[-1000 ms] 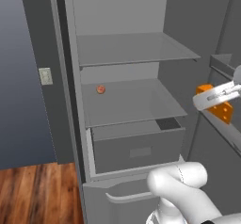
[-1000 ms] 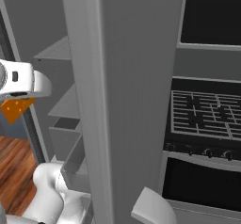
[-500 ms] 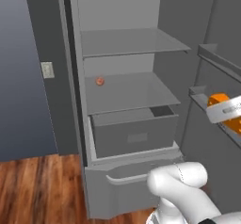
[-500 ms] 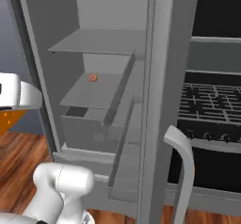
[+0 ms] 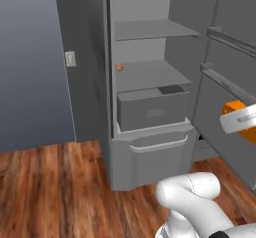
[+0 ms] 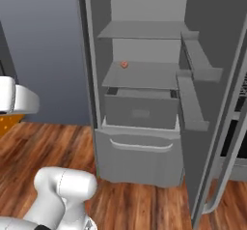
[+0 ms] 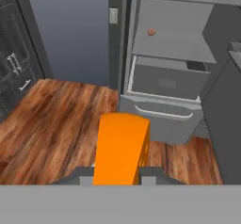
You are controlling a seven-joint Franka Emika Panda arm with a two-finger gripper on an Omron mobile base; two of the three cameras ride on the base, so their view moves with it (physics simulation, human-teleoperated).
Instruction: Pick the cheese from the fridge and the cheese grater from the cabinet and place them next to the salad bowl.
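The claw (image 7: 117, 173) is clamped on the cheese (image 7: 121, 148), a smooth orange wedge with darker holes.

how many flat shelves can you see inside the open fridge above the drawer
2. An upper pale grey shelf sits near the top of the tall grey fridge; a lower pale grey shelf just above the wide grey drawer carries a small reddish ball. Higher shelves may be cropped.

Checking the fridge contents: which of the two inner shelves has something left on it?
The lower shelf, just above the drawer: a small reddish ball sits at its left edge. The upper shelf looks bare.
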